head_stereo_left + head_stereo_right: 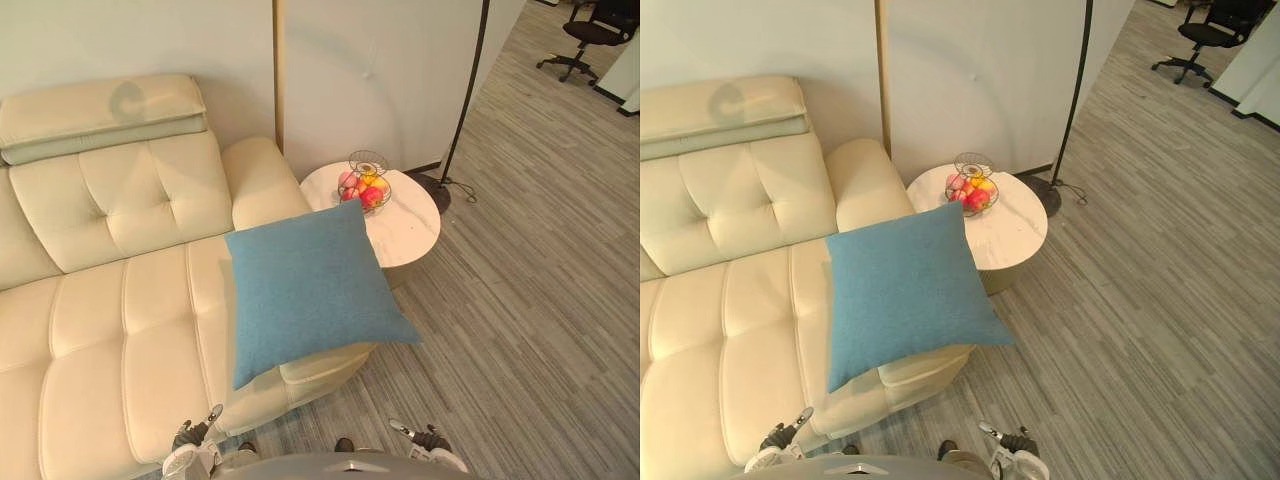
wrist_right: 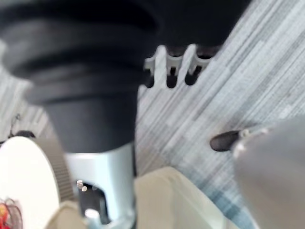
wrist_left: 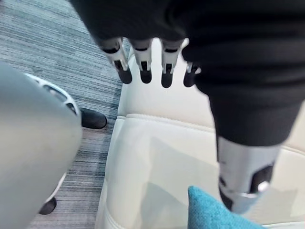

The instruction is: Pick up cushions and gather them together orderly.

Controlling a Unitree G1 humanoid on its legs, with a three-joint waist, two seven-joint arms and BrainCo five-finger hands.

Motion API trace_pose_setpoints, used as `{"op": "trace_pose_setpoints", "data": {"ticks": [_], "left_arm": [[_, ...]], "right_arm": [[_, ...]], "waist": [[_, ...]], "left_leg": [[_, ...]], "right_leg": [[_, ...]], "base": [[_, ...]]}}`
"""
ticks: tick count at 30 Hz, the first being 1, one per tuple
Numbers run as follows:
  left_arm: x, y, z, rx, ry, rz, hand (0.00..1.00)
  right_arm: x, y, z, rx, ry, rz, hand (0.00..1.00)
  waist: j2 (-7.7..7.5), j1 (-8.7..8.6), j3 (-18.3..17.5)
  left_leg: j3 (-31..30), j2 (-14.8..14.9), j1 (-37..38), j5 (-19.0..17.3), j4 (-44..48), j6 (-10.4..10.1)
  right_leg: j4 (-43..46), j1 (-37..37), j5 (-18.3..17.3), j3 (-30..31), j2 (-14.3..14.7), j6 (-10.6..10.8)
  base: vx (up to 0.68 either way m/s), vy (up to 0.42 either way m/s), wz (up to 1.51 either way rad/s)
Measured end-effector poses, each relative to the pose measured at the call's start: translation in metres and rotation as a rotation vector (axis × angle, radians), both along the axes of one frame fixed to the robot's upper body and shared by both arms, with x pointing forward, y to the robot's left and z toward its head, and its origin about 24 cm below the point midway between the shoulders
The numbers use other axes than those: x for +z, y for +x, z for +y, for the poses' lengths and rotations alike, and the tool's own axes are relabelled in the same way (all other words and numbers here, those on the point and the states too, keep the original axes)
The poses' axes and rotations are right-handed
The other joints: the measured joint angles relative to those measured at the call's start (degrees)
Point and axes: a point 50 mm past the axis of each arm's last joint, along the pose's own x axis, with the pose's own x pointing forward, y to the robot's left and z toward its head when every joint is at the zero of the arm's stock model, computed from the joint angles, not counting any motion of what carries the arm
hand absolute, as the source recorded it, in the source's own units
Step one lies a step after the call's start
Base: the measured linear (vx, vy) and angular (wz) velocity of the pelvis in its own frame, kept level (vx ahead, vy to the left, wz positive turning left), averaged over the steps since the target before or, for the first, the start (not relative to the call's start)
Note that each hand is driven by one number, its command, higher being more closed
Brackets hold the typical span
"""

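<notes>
Blue cushion (image 1: 305,285): held by neither hand.

Left hand (image 3: 164,67): the fingers are seen straight and spread in a row, the thumb set apart, nothing grasped. It is held above the front edge of the cream sofa (image 1: 110,330), where the seat meets the grey striped floor (image 1: 530,300). In the left wrist view one corner of the cushion is seen just beside the thumb, not touched.

Right hand (image 2: 174,67): the fingers are likewise extended and nothing is held. It is hung over bare floor, off the sofa's right end corner.

Cushion position: laid flat on the right end of the sofa seat, turned at a slant. One lower corner is carried past the seat's front right edge and hangs over the floor; the other lower corner points towards the robot. It lies ahead of both hands, nearer the left.

Edges and room: the sofa arm is found behind the cushion. A round white table (image 1: 410,235) is set just beside that arm, a wire fruit basket (image 1: 365,185) on it. Contact between cushion and table cannot be judged. A floor lamp pole (image 1: 465,90) is stood behind the table. Wide open floor is seen to the right, with an office chair (image 1: 590,35) well apart.
</notes>
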Motion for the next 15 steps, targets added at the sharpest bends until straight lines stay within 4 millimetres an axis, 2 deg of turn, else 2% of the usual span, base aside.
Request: {"op": "trace_pose_setpoints", "data": {"ticks": [1, 2, 3, 8, 14, 15], "left_arm": [[0.001, 0.001, 0.001, 0.004, 0.002, -0.005, 0.0], [0.003, 0.004, 0.004, 0.011, 0.016, -0.022, 0.0], [0.004, 0.004, 0.007, 0.015, 0.022, -0.028, 0.0], [0.017, 0.012, 0.035, 0.065, 0.112, -0.091, 0.0], [0.033, 0.027, 0.046, 0.065, 0.168, -0.186, 0.0], [0.034, 0.028, 0.046, 0.065, 0.171, -0.191, 0.0]], "right_arm": [[0.004, 0.003, -0.005, -0.006, -0.019, -0.023, 0.0], [0.02, 0.014, -0.021, -0.005, -0.094, -0.094, 0.0], [0.026, 0.019, -0.026, 0.005, -0.126, -0.121, 0.0], [0.081, 0.049, -0.068, -0.006, -0.344, -0.319, 0.0], [0.126, 0.082, -0.071, 0.016, -0.433, -0.527, 0.0], [0.128, 0.084, -0.071, 0.017, -0.435, -0.537, 0.0]], "waist": [[-0.03, -0.08, 0.0], [-0.03, -0.3, 0.0], [-0.02, -0.24, -0.1], [0.15, -0.73, -0.9], [0.88, -1.41, -1.4], [0.91, -1.44, -1.4]], "left_leg": [[0.1, -0.1, 0.0, 0.0, -0.1, 0.0], [0.5, -0.5, 0.0, -0.1, -0.4, 0.2], [0.7, -0.6, 0.0, -0.1, -0.4, 0.2], [1.3, -1.1, -0.8, -0.3, -0.4, 0.4], [1.2, -1.2, -1.4, -0.3, -0.2, 0.4], [1.1, -1.2, -1.5, -0.3, -0.2, 0.4]], "right_leg": [[-0.2, 0.0, 0.1, 0.1, -0.1, 0.0], [-0.5, -0.3, 0.4, 0.5, -0.3, 0.2], [-0.6, -0.4, 0.5, 0.8, -0.4, 0.3], [-1.5, -1.2, 1.2, 1.5, -0.8, 0.4], [-2.5, -1.4, 1.9, 1.7, -0.8, 0.5], [-2.5, -1.4, 1.9, 1.7, -0.8, 0.5]], "base": [[0.0, 0.028, -0.16], [-0.01, 0.027, -0.12], [-0.02, 0.037, -0.21], [-0.01, 0.011, -0.06], [-0.02, -0.013, -0.02], [0.0, 0.0, 0.0]]}}
